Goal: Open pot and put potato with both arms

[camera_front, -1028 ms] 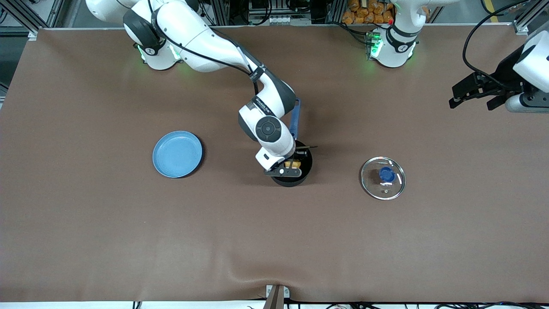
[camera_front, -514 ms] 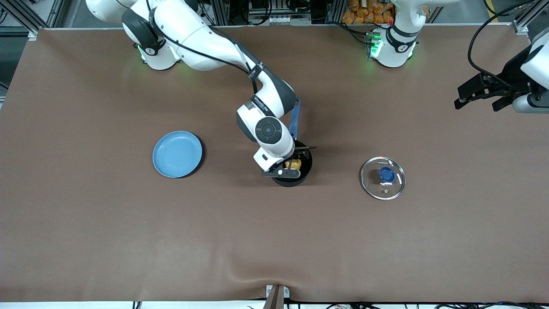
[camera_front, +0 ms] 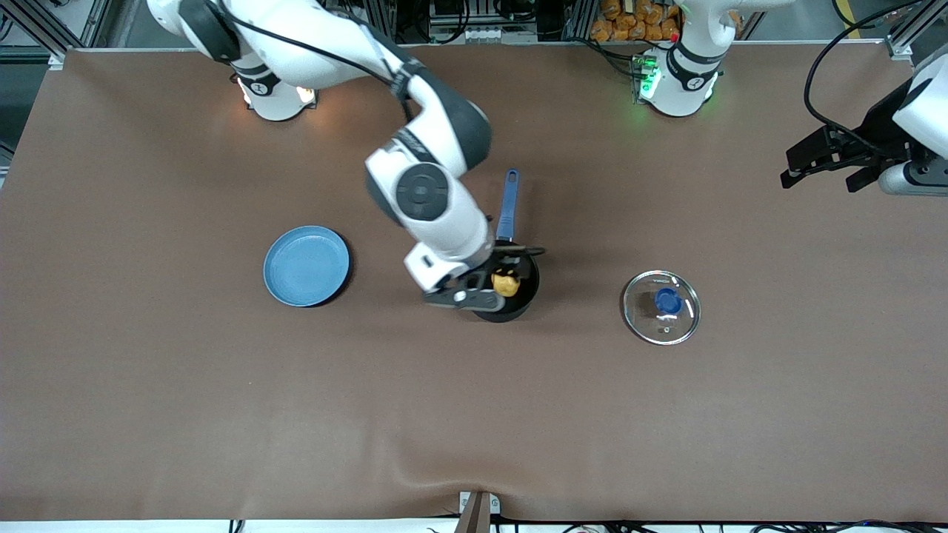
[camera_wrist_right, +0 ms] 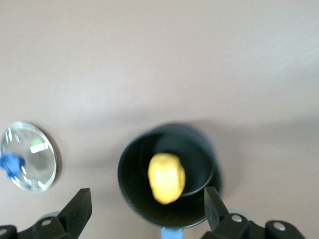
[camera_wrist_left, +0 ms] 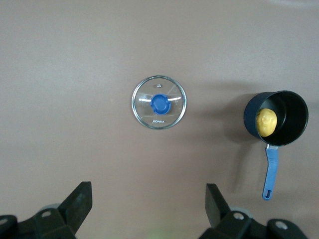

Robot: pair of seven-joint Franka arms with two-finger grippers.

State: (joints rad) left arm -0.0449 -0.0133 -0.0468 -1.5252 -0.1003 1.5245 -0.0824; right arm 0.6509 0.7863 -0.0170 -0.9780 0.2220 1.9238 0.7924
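Front view, working from the camera edge up the table: the first things you hit are the glass lid (camera_front: 661, 307), flat on the table (camera_front: 222, 414) with its blue knob up, the pot (camera_front: 511, 290) at the lid's 9 o'clock, well apart from it, and the blue plate (camera_front: 306, 266) out at the pot's 9 o'clock.

The potato (camera_front: 506, 283) sits inside the pot. In the right wrist view it lies on the pot floor (camera_wrist_right: 169, 178), nothing touching it.

The right gripper (camera_front: 481, 285) hangs over the pot's rim on the plate side, fingers spread with nothing between them.

The pot's blue handle (camera_front: 508, 205) points to 12 o'clock, toward the bases.

The left gripper (camera_front: 820, 159) waits up in the air around the lid's 2 o'clock, over the left arm's end of the table, claw spread wide and empty.

What could go wrong, in my opinion: the right gripper is well above the rim, but if it came back down off-centre, a finger could clip the rim and shove or tip the pot. That long handle gives it leverage to spin. The potato is lumpy, so a jolt could roll it around inside.
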